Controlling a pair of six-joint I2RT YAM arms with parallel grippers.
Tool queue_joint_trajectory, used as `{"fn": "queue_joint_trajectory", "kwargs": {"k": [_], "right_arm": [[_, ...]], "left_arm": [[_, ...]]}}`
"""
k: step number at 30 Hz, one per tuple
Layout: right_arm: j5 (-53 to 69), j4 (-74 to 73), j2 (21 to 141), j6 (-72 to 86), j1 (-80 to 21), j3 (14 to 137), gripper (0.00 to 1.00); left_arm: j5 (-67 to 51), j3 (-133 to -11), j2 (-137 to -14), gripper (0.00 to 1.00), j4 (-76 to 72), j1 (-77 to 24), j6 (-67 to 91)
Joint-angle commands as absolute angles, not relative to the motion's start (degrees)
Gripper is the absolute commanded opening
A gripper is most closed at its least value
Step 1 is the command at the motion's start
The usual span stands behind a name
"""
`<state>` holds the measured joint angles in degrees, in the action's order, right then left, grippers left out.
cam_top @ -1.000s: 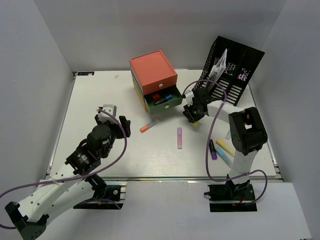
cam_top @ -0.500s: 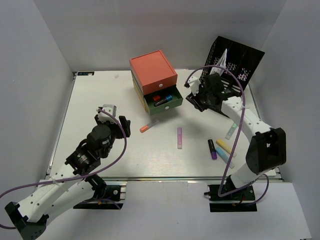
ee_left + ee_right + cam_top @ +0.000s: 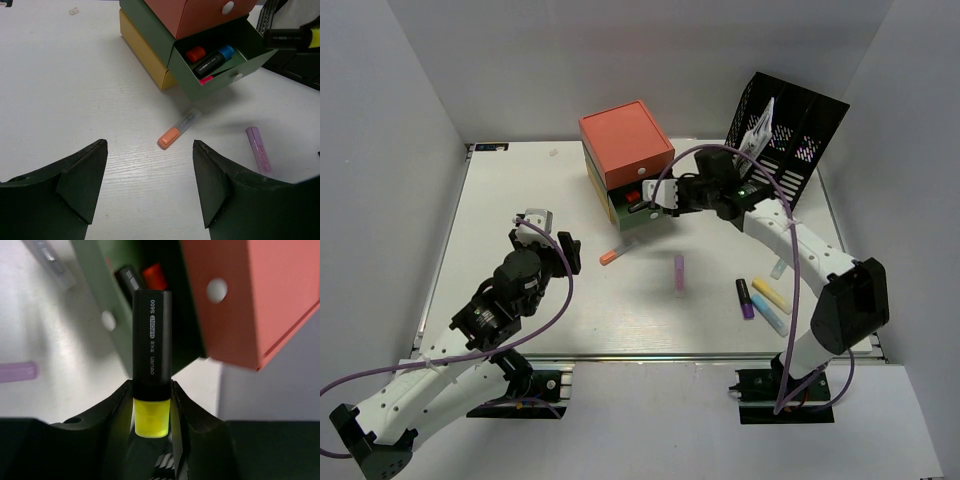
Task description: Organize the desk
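Grey-white walls stand around a big flat white desk [image 3: 520, 200] with a metal rail along its front edge. It fills the floor of this box, and its top looks smooth with a faint wood grain.

At the back of the desk sits a small drawer box [image 3: 625, 143] with a red top, a green middle and a yellow bottom. Its green drawer [image 3: 220, 75] is pulled open, and a red cap and a black pen with a blue end lie inside.

The right gripper [image 3: 152, 405] is squeezed tight on a black marker with a yellow end [image 3: 152, 340], just above that open drawer. The marker is smooth and hard, so it could slip. I think a good way is to move it over the gap, turn it to lie along the drawer, go low under the red drawer, and then let go.

The left gripper [image 3: 150, 185] is wide open and holds nothing. It hangs over the desk near a clear pen with an orange cap [image 3: 179, 129] and a pale purple pen [image 3: 257, 147].

A black mesh paper rack [image 3: 790, 130] stands at the back right. More pens [image 3: 765, 300] lie near the front right.
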<state>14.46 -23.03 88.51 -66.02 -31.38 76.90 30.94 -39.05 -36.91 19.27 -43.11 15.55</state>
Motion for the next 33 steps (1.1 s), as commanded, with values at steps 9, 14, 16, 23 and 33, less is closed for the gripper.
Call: {"fn": "queue_joint_trajectory", "kwargs": {"k": [9,14,16,23,33], "right_arm": [[6.68,-15.73,99.22,-79.98,-36.03,85.60,0.21],[6.50,-14.59,99.84,-77.88,-35.95,85.96,0.49],[7.12,-14.41,99.49,-74.12,-35.86,86.83,0.54],[8.44,-12.04,92.82,-60.69,-35.07,86.04,0.55],[6.67,-38.54,83.86,-14.17,-26.64,82.20,0.00]], "left_arm": [[31.90,-38.85,-37.18,0.79,19.16,-43.07,15.82],[31.73,-38.85,-37.09,0.79,19.07,-43.07,15.82],[31.64,-38.85,-37.09,0.79,19.07,-43.07,15.82],[30.85,-38.93,-36.48,0.79,18.81,-43.07,15.82],[29.80,-38.85,-34.28,0.79,18.46,-43.07,15.82]]}}
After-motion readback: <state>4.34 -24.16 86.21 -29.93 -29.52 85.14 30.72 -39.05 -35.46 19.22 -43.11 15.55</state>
